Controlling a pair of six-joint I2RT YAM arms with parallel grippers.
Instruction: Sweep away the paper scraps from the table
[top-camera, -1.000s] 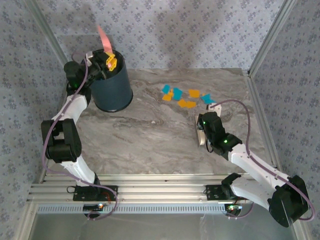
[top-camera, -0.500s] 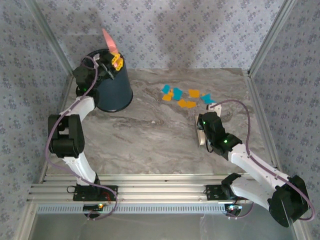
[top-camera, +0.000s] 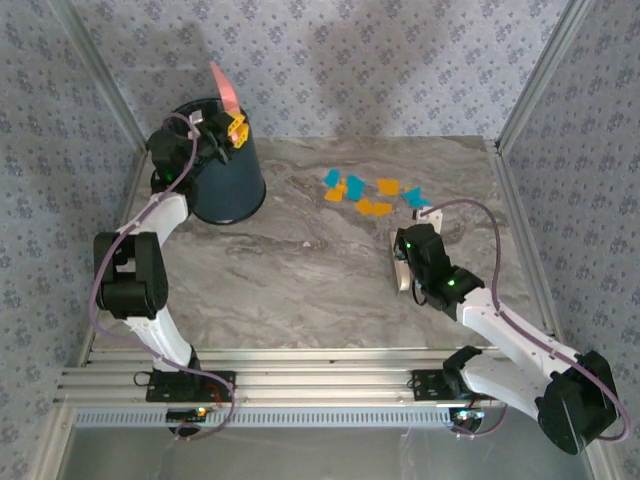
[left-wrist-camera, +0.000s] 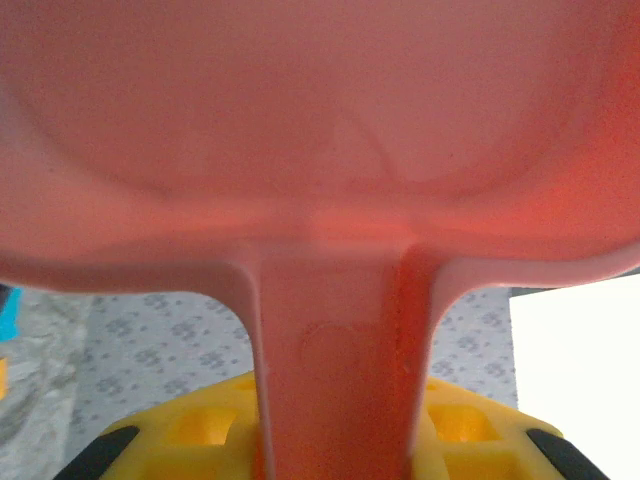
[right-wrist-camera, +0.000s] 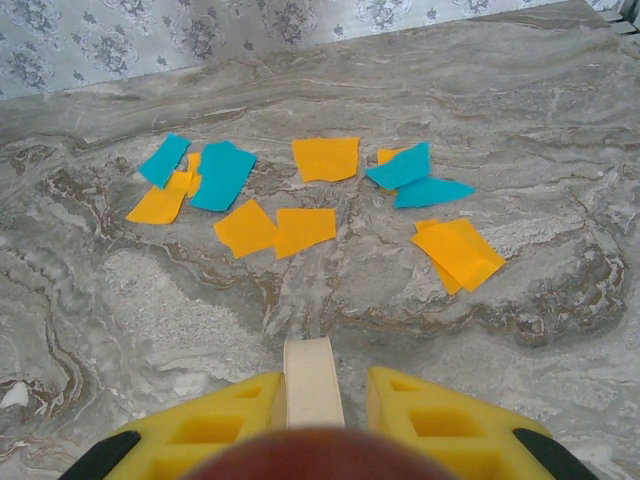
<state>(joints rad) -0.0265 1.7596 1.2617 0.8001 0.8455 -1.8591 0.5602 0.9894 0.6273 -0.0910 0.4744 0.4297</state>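
Several orange-yellow and teal-blue paper scraps lie in a loose cluster at the table's far right. In the right wrist view the paper scraps lie just ahead of my right gripper. That right gripper is held raised above the table, shut on a cream brush. My left gripper is shut on the handle of the pink dustpan, held upright over the dark blue bin. The dustpan's underside fills the left wrist view above my left gripper.
The bin stands at the table's far left corner. Aluminium rails edge the table, with patterned walls behind. Bare marbled table lies between the right gripper and the scraps.
The left arm has shifted the dustpan slightly right over the bin's rim and its elbow has drawn back. The right arm and the scraps have not moved.
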